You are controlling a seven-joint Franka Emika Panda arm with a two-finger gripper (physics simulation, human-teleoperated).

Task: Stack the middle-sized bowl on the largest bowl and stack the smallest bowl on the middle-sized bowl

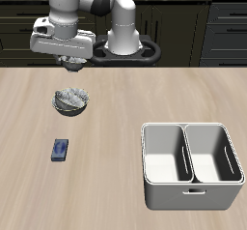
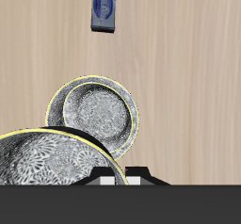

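On the table, the middle-sized bowl (image 1: pixel 73 98) (image 2: pixel 100 117) rests nested inside the largest bowl (image 1: pixel 58 103) (image 2: pixel 58 102); both are grey-white speckled with smooth rims. My gripper (image 1: pixel 72 67) (image 2: pixel 120 177) hangs a short way above this stack. It is shut on the rim of the smallest bowl (image 2: pixel 45 167), which fills the near part of the wrist view and overlaps the stack's edge. In the exterior view the held bowl is mostly hidden under the hand.
A small blue flat object (image 1: pixel 61 150) (image 2: pixel 104 7) lies nearer the table's front edge than the bowls. A grey two-compartment bin (image 1: pixel 190 181) stands across the table near the front edge.
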